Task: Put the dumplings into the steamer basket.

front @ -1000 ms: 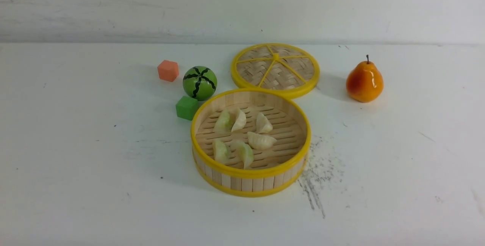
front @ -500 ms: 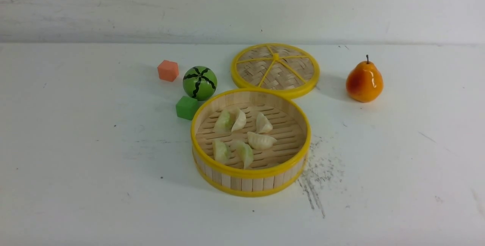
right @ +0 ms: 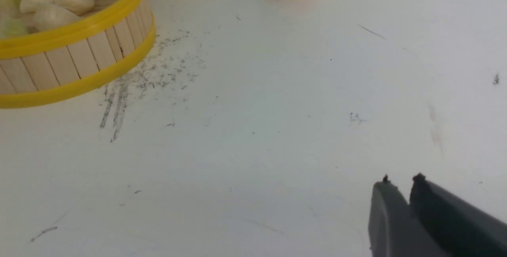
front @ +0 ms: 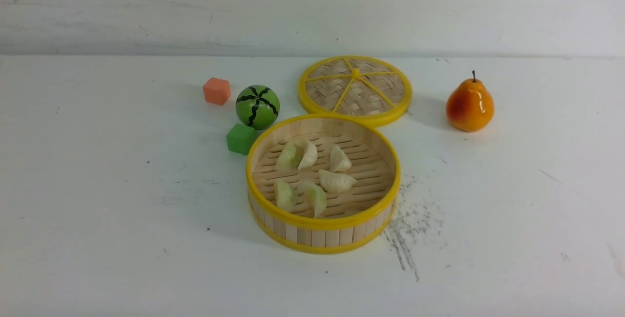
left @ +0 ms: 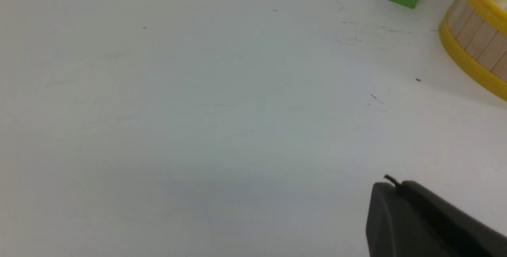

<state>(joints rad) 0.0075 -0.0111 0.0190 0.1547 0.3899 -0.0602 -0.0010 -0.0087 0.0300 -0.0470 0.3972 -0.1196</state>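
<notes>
While six dumplings (front: 312, 173) lie inside the steamer basket (front: 323, 235) on the tabletop (front: 122, 200), both grippers hold nothing: the left gripper (left: 390, 183) has its jaws together, the right gripper (right: 400, 183) slightly apart.

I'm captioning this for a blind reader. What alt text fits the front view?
Six dumplings lie in a round steamer basket on a white table. Behind it are a woven lid, green cube, watermelon ball, orange cube and, at right, a pear.

Six dumplings (front: 337, 180), two cubes (front: 240, 138), one pear (front: 469, 104).
</notes>
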